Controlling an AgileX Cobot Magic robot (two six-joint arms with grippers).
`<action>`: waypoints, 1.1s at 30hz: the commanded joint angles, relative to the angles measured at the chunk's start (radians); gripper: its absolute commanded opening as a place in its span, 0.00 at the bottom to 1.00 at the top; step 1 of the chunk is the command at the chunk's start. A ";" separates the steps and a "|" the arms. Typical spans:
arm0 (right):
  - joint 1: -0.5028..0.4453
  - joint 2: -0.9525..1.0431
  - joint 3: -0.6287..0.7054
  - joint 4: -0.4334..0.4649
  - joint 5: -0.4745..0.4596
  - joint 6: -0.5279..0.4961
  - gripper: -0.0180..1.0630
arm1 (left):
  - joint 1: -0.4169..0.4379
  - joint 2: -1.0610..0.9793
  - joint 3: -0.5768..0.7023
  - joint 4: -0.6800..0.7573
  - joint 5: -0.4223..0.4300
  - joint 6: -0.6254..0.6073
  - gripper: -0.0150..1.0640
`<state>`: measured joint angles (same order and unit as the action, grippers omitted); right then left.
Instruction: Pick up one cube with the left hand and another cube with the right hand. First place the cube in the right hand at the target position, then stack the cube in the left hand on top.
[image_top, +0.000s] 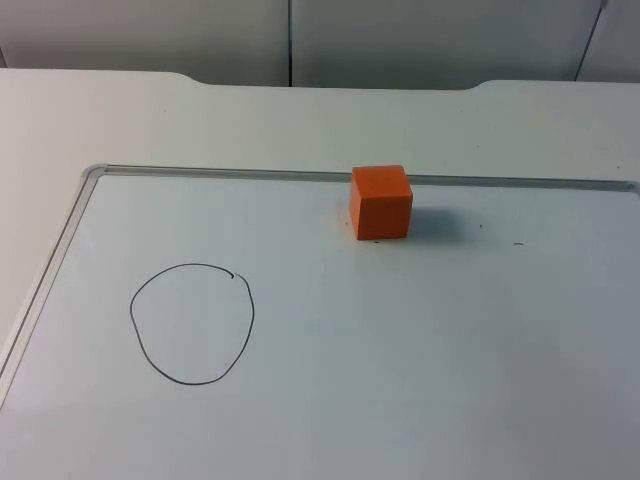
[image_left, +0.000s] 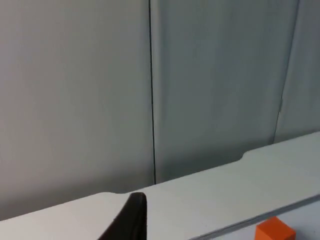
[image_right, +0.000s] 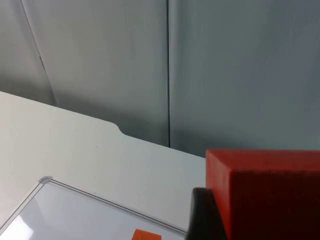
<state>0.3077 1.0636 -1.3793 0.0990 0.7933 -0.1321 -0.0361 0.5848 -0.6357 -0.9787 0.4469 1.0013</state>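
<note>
Top view: one orange cube (image_top: 381, 202) sits upper centre on the whiteboard (image_top: 420, 380), well apart from the drawn circle (image_top: 192, 323) at lower left.
Right hand (image_right: 210, 220) holds a red-orange cube (image_right: 267, 195); left hand holds nothing.

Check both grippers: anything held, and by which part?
The right gripper holds a red-orange cube, a black fingertip against its side face. The left gripper shows nothing held; the other orange cube sits on the whiteboard.
</note>
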 joint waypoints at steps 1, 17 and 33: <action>0.003 -0.005 -0.008 0.005 -0.005 -0.007 0.01 | -0.006 0.103 -0.050 -0.054 0.018 0.075 0.99; 0.003 -0.005 -0.008 0.011 0.001 0.000 0.01 | -0.146 0.954 -0.658 -0.276 0.305 0.256 0.99; 0.003 -0.005 -0.008 0.011 0.009 0.021 0.01 | -0.464 1.571 -1.240 0.623 0.376 -0.993 0.98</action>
<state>0.3077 1.0636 -1.3793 0.1041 0.8119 -0.1142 -0.4695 2.1001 -1.8016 -0.4114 0.7545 0.1063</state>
